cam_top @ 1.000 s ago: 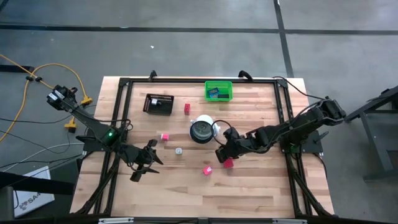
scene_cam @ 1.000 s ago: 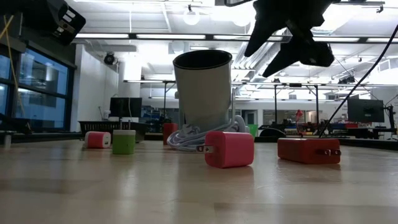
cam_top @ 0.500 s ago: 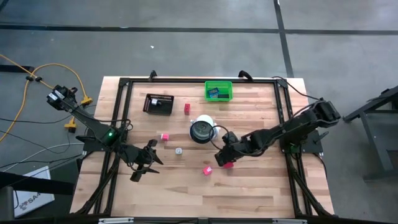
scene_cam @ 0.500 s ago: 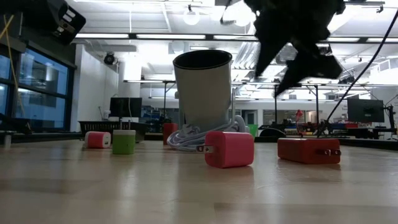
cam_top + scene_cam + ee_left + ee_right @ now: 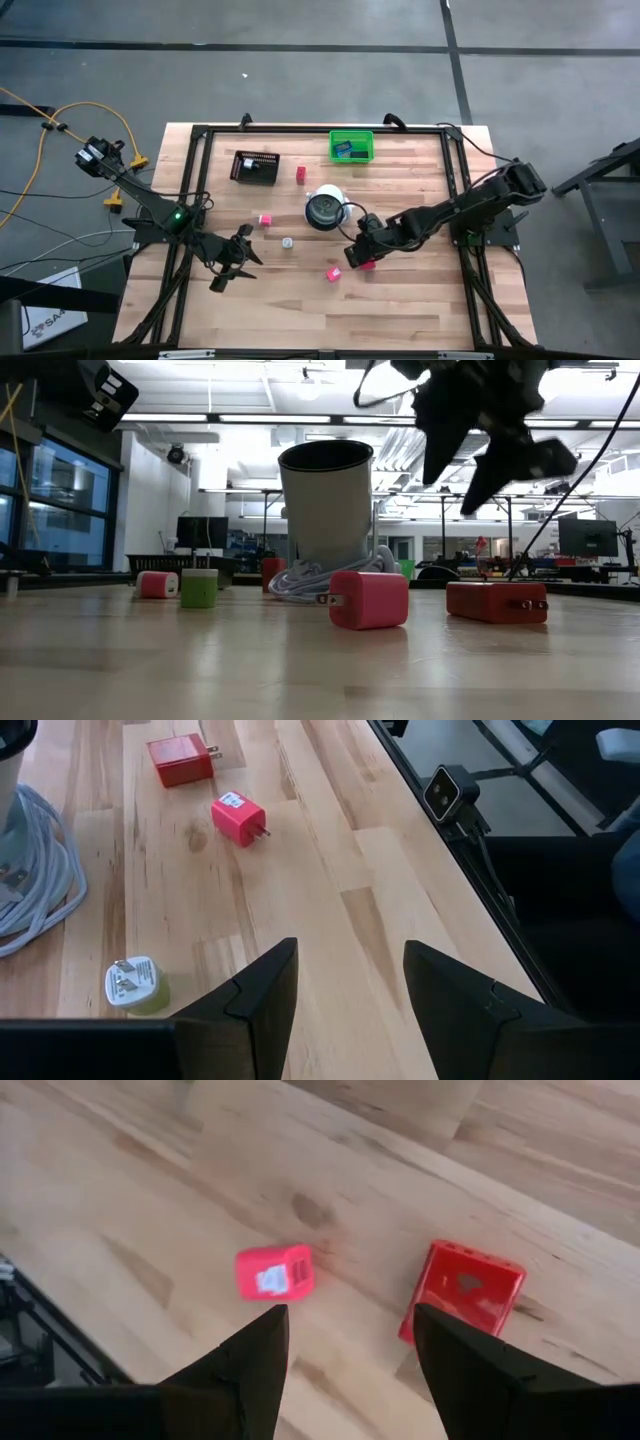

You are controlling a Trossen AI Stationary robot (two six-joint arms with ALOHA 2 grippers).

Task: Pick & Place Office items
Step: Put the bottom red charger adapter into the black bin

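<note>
A red charger block (image 5: pixel 367 263) and a pink one (image 5: pixel 332 273) lie flat on the wooden table near its middle. My right gripper (image 5: pixel 356 250) hangs open above them, tilted down. In the right wrist view its fingers frame the pink block (image 5: pixel 274 1272) and the red block (image 5: pixel 463 1290). The low view shows this gripper (image 5: pixel 490 455) well above the red block (image 5: pixel 497 601). My left gripper (image 5: pixel 236 259) waits open over the table's near left. Ahead of its fingers (image 5: pixel 345 990) lies a small green-and-white plug (image 5: pixel 132 985).
A white cup (image 5: pixel 325 208) with a coiled white cable stands just behind the blocks. Another pink block (image 5: pixel 265 220), a red piece (image 5: pixel 300 174), a black mesh tray (image 5: pixel 255 166) and a green bin (image 5: pixel 351 146) lie farther back. A dark frame runs along the table's edges.
My right gripper has tipped further downward and rolled about its own axis above the red block, sinking slightly. Its fingers stay open. The blocks have not moved.
</note>
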